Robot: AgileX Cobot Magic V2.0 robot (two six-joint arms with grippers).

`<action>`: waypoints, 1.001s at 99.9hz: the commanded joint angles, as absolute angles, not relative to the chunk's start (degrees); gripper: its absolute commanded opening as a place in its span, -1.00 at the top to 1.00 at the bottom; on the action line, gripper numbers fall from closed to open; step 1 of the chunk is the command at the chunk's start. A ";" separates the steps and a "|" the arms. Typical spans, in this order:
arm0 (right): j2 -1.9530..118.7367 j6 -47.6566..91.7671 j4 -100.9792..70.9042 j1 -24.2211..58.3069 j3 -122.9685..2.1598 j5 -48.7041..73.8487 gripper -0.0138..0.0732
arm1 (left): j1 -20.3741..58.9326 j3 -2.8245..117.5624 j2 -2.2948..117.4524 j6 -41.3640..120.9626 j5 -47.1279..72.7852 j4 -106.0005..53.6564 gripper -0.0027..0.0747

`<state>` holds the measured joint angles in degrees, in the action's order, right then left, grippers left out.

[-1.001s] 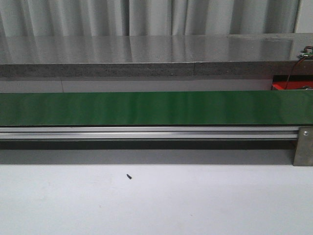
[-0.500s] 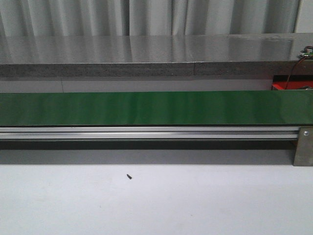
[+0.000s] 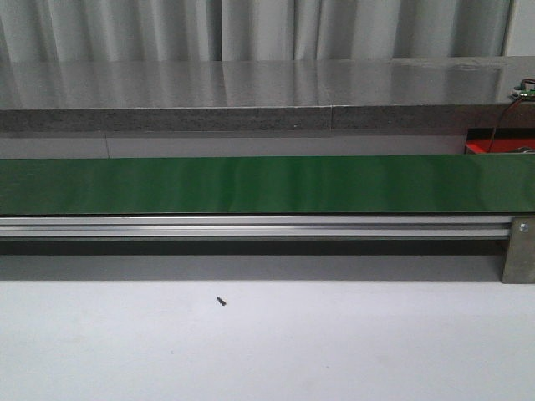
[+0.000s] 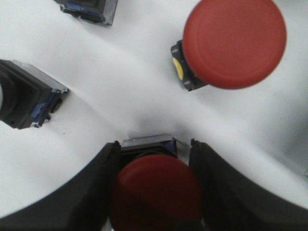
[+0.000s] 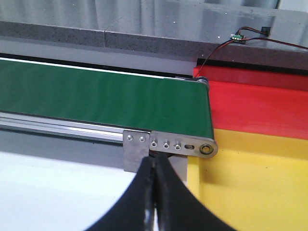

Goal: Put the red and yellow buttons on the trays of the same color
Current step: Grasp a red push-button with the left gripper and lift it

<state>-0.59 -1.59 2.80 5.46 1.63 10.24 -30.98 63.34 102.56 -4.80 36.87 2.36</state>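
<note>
In the left wrist view my left gripper [image 4: 155, 143] is shut on a red button [image 4: 156, 192], its black fingers flanking the red cap and the grey housing under it, low over a white surface. A second red button [image 4: 234, 43] with a black base stands apart beyond it. No yellow button shows. In the right wrist view my right gripper [image 5: 155, 161] is shut with nothing in it, in front of the conveyor's end bracket [image 5: 134, 151]. The red tray [image 5: 260, 101] and the yellow tray [image 5: 250, 192] lie side by side past that end. Neither gripper appears in the front view.
Two black button housings [image 4: 29, 96] [image 4: 89, 9] sit on the white surface near the held button; their cap colours are hidden. The green conveyor belt [image 3: 267, 184] on an aluminium rail [image 3: 251, 225] crosses the table. A grey ledge [image 3: 251, 92] runs behind it.
</note>
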 commanded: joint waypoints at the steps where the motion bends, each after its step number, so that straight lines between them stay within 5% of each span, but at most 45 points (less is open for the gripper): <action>1: -1.64 -1.55 3.71 5.36 0.61 5.72 0.90 | -31.10 66.55 98.83 -4.99 38.15 2.26 0.80; 51: -1.64 -1.55 3.71 5.36 0.61 5.72 0.90 | -22.91 77.57 91.34 -3.14 46.88 -0.71 0.82; 100: -1.64 -1.55 3.71 5.36 0.61 5.72 0.90 | -12.26 78.04 94.70 -1.57 41.69 -5.33 0.82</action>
